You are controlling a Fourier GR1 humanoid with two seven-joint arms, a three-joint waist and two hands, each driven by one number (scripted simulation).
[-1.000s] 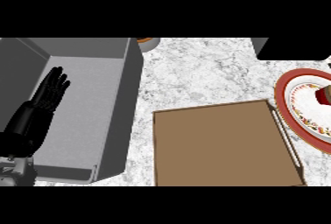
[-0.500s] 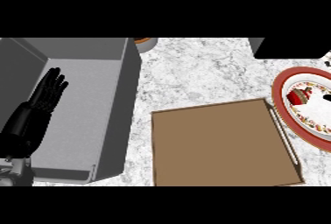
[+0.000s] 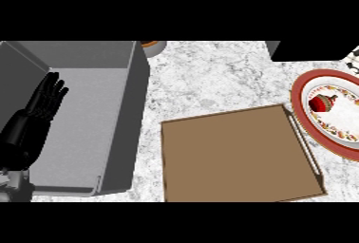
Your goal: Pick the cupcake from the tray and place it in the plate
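Marbled white-grey counter (image 3: 210,80) carries a grey open box (image 3: 136,118) at left and a flat brown tray (image 3: 235,156) at centre, with a strip of bare counter between them. Red-rimmed plate (image 3: 300,97) at right edge, close against the tray's right rim; contact cannot be told. Dark block (image 3: 308,50) at top right.

Cupcake (image 3: 324,102) on plate (image 3: 297,95) beside tray (image 3: 231,156); left hand (image 3: 42,107) resting, fingers (image 3: 52,88) straight.

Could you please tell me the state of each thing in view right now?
Left hand: open, fingers straight, resting over the bin.
Cupcake: sitting on the plate.
Plate: on the counter, partly cut off at the right edge.
Tray: flat on the counter, without the cupcake.
Bin: open-topped.
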